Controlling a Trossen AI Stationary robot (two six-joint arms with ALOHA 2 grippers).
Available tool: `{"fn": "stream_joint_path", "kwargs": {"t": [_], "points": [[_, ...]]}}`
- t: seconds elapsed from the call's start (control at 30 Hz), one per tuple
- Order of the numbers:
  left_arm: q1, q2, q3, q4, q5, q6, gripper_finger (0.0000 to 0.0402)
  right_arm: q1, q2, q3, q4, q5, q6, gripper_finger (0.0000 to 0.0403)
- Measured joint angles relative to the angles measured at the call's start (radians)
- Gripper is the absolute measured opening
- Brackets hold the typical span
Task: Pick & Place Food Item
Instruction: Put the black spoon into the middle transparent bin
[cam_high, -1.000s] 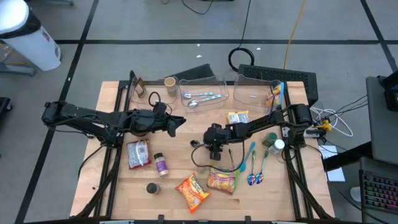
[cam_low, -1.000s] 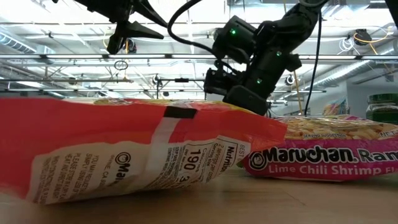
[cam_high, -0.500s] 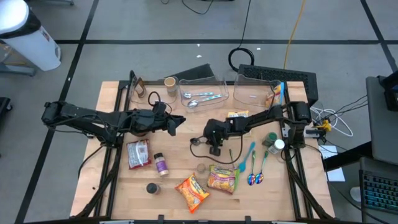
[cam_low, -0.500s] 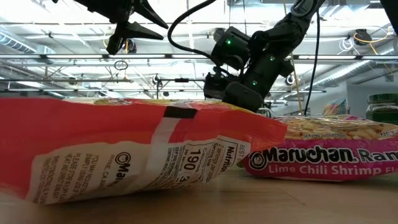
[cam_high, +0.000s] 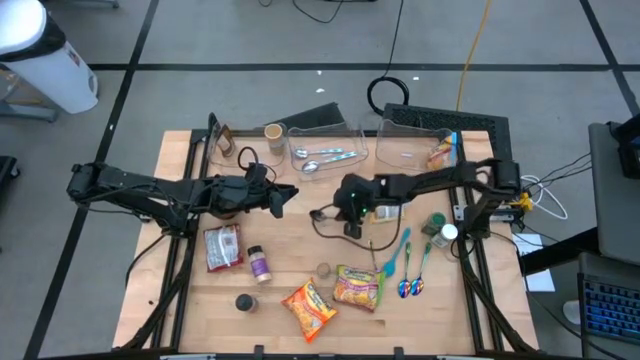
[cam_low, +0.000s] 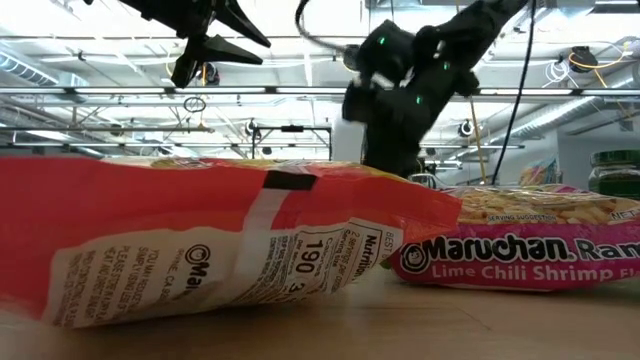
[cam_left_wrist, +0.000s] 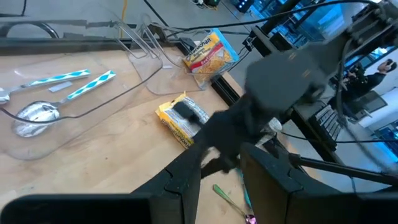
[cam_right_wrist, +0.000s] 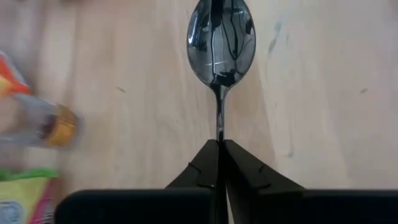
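My right gripper (cam_high: 350, 212) is over the table's middle, shut on a metal spoon (cam_right_wrist: 221, 40) whose bowl sticks out ahead of the fingers. A yellow food pack (cam_high: 383, 188) lies flat just beyond it, partly under the right arm. Near the front edge lie an orange pack (cam_high: 308, 308) and a pink ramen pack (cam_high: 358, 287), and a red pack (cam_high: 222, 248) lies at the left. My left gripper (cam_high: 290, 196) hangs open above the table left of centre, holding nothing. My right gripper pinches the spoon's thin handle (cam_right_wrist: 219, 132) between its two fingertips (cam_right_wrist: 205, 163), just behind the bowl. The fingers slant down from the table's right side and lie along the handle. The bowl's hollow side faces up, above the bare wood.
Two clear bins stand at the far edge: one (cam_high: 327, 148) holds spoons, the other (cam_high: 412, 150) a ramen pack (cam_high: 440, 153). Green-handled spoons (cam_high: 405, 268) and a green-lidded jar (cam_high: 437, 228) lie at the right. Small jars (cam_high: 258, 262), (cam_high: 323, 270), (cam_high: 243, 301) stand near the front.
My right gripper has risen and moved from near the pink ramen pack toward the table's far edge, swinging a little to the right. A small jar that it covered now shows on the wood.
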Motion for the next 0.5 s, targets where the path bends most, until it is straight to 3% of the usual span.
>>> {"fn": "stream_joint_path", "kwargs": {"t": [0.3,0.5], "points": [[0.011,0.000,0.000,0.003,-0.020,0.034,0.0120,-0.110,-0.266,0.004,-0.067,-0.018,-0.035,0.0001],[0.047,0.000,0.000,0.026,-0.020,0.046,0.0120,-0.239,-0.371,0.114,-0.256,-0.017,-0.087,0.0001]]}}
